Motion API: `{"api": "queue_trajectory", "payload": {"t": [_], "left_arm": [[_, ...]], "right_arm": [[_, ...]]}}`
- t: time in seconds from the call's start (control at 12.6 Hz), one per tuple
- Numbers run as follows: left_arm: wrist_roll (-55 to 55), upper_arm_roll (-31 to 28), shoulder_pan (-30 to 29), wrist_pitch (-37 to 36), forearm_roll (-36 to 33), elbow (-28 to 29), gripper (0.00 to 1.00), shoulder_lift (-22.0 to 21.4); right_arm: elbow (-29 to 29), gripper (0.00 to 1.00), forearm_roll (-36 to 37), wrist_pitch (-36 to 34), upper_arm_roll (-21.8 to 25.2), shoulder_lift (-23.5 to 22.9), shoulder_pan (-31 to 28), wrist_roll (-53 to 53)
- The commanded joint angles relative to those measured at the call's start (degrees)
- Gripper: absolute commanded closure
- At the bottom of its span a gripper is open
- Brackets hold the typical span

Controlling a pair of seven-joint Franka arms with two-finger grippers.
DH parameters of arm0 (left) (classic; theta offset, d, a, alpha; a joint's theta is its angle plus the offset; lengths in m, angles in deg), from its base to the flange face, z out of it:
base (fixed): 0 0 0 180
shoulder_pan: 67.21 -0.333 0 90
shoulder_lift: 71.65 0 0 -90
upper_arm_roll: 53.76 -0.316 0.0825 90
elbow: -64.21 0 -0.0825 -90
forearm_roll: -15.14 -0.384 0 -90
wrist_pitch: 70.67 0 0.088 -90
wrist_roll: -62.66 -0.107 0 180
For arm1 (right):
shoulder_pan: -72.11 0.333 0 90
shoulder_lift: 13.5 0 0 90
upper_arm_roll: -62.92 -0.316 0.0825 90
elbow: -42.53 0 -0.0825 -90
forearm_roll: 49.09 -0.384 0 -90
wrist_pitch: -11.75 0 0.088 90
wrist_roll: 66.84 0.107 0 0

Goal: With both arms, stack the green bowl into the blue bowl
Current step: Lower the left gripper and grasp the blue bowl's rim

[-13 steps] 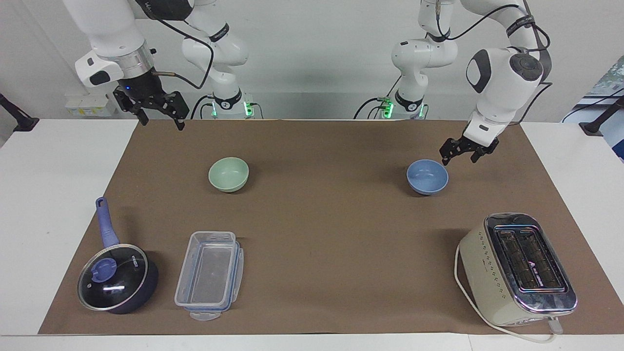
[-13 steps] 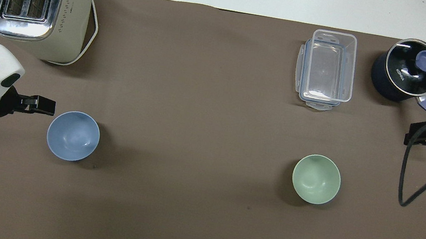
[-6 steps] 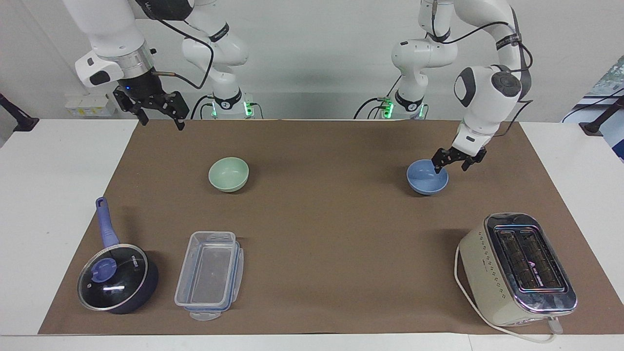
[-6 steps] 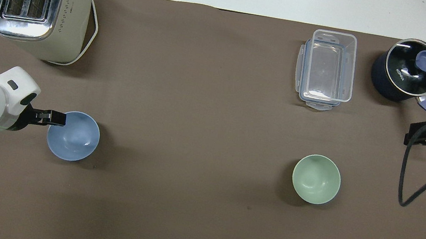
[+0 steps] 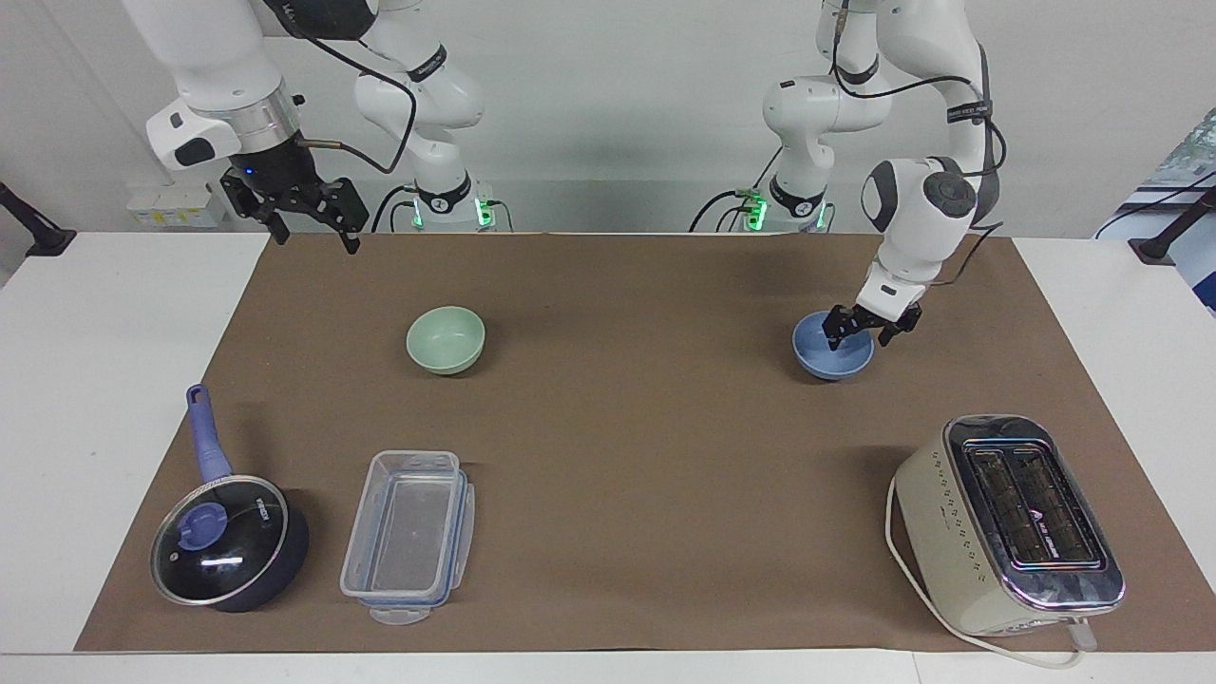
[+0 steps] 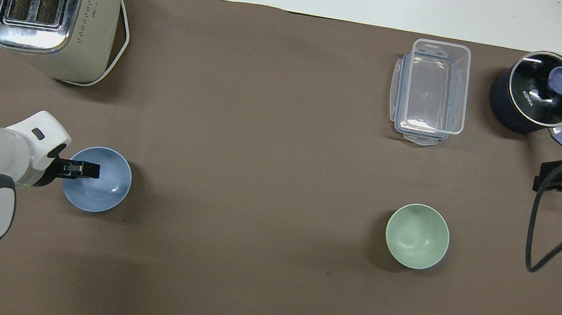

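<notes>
A: Where do the two bowls sit?

B: The blue bowl (image 5: 833, 349) sits on the brown mat (image 5: 627, 427) toward the left arm's end of the table, about midway between the mat's edge at the robots and its edge away from them. The green bowl (image 5: 446, 339) sits level with it toward the right arm's end, well apart from it.

A: And the left gripper (image 5: 863, 328)?

B: It is down at the blue bowl's rim, on the side toward the mat's end, fingers spread and straddling the rim, one inside and one outside by the look of it. Nothing is gripped yet. I judge it is set to pinch the wall, the only thin part such fingers can take.

A: The right gripper (image 5: 312, 220)?

B: It waits, open and empty, high over the mat's edge at its own end of the table.

A: Anything in the way?

B: Little. The toaster (image 5: 1009, 524) stands near the mat's corner away from the robots at the left arm's end. The clear container (image 5: 408, 537) and the lidded saucepan (image 5: 228, 546) stand along the same edge toward the right arm's end. The strip between the bowls is bare mat, so I expect a clear run.
</notes>
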Motion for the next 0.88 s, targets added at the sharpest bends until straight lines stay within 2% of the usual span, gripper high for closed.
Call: {"api": "queue_trajectory", "payload": {"t": [0.0, 0.08, 0.16, 0.56, 0.8], "left_arm": [[0.69, -0.67, 0.95, 1.27, -1.15, 1.44, 0.48, -0.58], [0.78, -0.67, 0.86, 1.0, -1.15, 1.44, 0.68, -0.58], [0.69, -0.67, 0.86, 0.48, -1.15, 1.26, 0.98, -0.58], [-0.36, -0.85, -0.01, 0.12, -1.15, -1.63, 1.0, 0.74], [-1.06, -0.94, -0.37, -5.66, -1.15, -6.37, 1.0, 0.47]], "right_arm": [[1.98, 0.0, -0.04, 0.9, -0.33, 1.63, -0.39, 0.25], [1.98, 0.0, -0.04, 0.9, -0.33, 1.63, -0.39, 0.25], [1.98, 0.0, -0.04, 0.9, -0.33, 1.63, -0.39, 0.16], [1.98, 0.0, -0.04, 0.9, -0.33, 1.63, -0.39, 0.25], [1.98, 0.0, -0.04, 0.98, -0.33, 1.63, -0.39, 0.25]]}}
